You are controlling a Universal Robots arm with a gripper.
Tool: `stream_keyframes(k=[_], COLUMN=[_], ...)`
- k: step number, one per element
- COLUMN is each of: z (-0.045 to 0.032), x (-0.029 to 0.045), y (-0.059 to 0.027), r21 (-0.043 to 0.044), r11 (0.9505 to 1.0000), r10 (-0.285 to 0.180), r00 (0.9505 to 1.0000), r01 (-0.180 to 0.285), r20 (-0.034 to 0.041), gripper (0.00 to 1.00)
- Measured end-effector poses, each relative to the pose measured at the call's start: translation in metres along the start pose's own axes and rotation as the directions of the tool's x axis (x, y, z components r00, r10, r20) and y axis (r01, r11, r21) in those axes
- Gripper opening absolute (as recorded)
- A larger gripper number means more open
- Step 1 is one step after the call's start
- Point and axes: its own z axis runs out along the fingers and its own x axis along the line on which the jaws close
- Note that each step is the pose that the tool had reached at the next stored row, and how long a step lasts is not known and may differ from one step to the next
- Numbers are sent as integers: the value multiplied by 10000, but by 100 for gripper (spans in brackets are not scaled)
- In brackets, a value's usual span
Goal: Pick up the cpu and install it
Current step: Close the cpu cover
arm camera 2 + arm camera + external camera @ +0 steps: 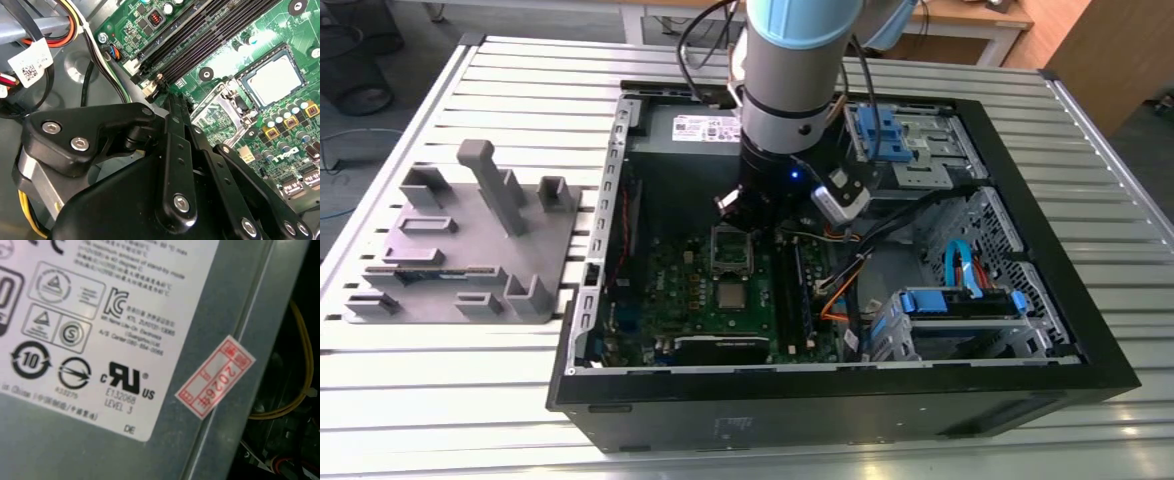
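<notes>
The cpu (275, 80) is a small silver square lying flat in the black socket on the green motherboard (280, 30). In the exterior view the cpu (731, 293) shows near the middle of the motherboard (670, 290). The socket's metal frame (215, 112) stands flipped open between the chip and my gripper (172, 102). The gripper is shut with nothing seen in it, a short way off the cpu. In the exterior view the gripper (750, 222) hangs low inside the open computer case (1067, 330), just above the socket frame (731, 248).
Memory slots (200, 37) run beside the socket. Loose cables (847, 290) and a blue-tabbed drive cage (961, 303) fill the case's right in the exterior view. The power supply's label (100, 325) is close. A grey studded tray (454, 240) sits on the slatted table (454, 400).
</notes>
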Motion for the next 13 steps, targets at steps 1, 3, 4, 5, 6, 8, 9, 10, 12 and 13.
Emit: stream_keyframes(k=[1,3,4,5,6,8,9,10,12,13], z=[-4,-15,-24,-35,-47,-65,-68,-68,-68,-69], x=[0,1,0,0,0,-1,-1,-1,-1,-1], y=[0,0,1,1,1,1,2,2,2,1], r21=[3,3,3,4,4,5,5,4,5,7], r11=[10000,10000,10000,10000,10000,10000,10000,10000,10000,10000], r10=[-2,-1,0,0,0,0,-1,0,-1,0], r00=[10000,10000,10000,10000,10000,10000,10000,10000,10000,10000], r01=[2,1,0,0,0,0,1,0,1,0], r20=[1,5,8,8,9,11,14,17,18,18], gripper=[11,11,11,11,11,11,11,11,11,11])
